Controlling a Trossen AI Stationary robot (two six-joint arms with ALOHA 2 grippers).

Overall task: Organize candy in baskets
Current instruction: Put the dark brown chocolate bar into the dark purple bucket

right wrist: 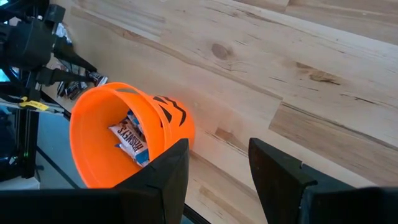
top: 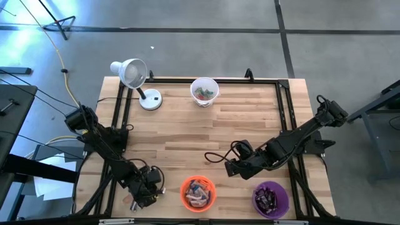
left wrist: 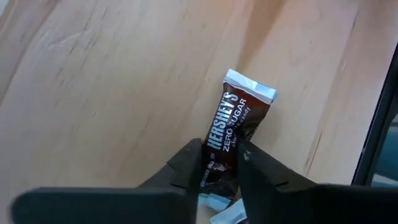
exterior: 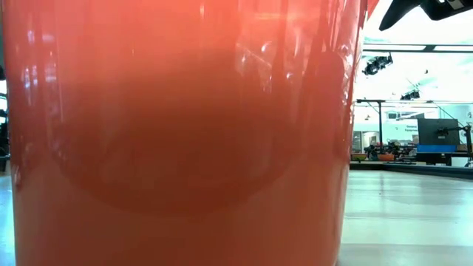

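Candy, a dark brown Hershey's bar (left wrist: 233,134): high view puts the left hand (top: 142,195) low on the surface (top: 187,134), just beside the orange basket (top: 198,192). Left wrist view: fingers narrow around the bar's near end, closing. Right wrist view: right hand (right wrist: 217,168) part open, empty, orange basket ahead. Risk: end-only pinch; wrapper may slip or swing on lifting.

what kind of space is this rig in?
Likely a robotics lab or workshop hall: bare concrete floor around the wooden table, loose cables on the floor, and a large open room with overhead lights.
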